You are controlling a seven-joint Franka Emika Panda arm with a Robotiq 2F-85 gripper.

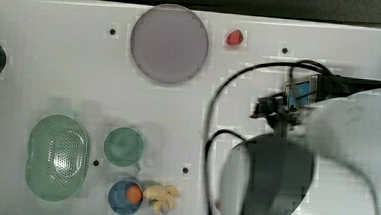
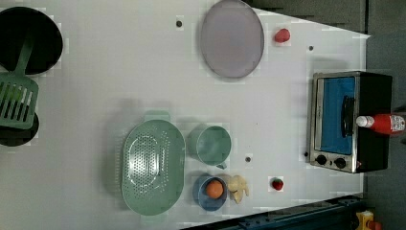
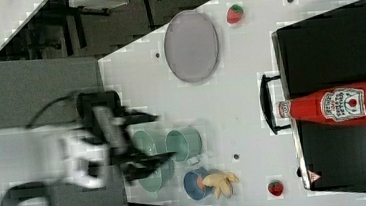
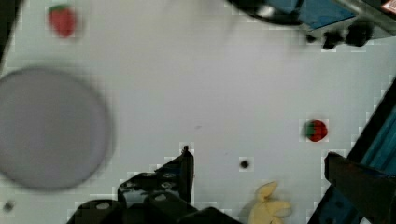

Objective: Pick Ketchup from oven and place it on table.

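While the ketchup (image 3: 339,105) lies on its side across the black top of the oven (image 3: 335,34), its long axis runs front to back, white cap overhanging the door's handle (image 3: 267,104) toward the table (image 3: 247,57). Well apart from it, the gripper (image 3: 158,138) hovers with fingers spread wide, holding nothing.

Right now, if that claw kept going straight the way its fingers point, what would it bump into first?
Probably bare table. The gripper is open, and in the wrist view mostly white tabletop lies between its fingers; the strawberry sits off to one side. Depth is uncertain.
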